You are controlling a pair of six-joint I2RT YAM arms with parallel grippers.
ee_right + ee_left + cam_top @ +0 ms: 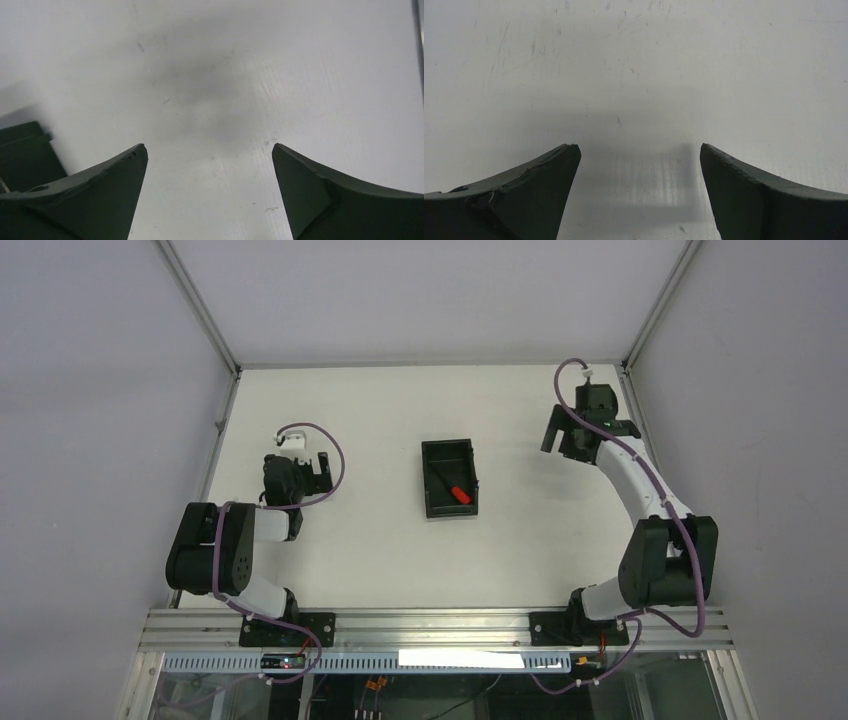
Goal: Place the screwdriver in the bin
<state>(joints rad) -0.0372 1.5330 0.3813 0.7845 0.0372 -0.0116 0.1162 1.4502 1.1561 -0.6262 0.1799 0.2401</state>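
The black bin (449, 453) sits at the middle of the table. The screwdriver (458, 493) lies inside it, red handle toward the near right, thin black shaft pointing far left. My right gripper (590, 436) hovers well to the bin's right, near the far right corner, open and empty. In the right wrist view its gripper (209, 148) frames bare table, and a black corner of the bin (22, 150) shows at the left edge. My left gripper (321, 472) is left of the bin, open and empty; the left wrist view shows the gripper (639, 150) over bare table.
Grey walls with metal frame posts (198, 302) close the table on the left, back and right. An aluminium rail (430, 625) carrying both arm bases runs along the near edge. The right arm's purple cable (655, 480) loops beside it.
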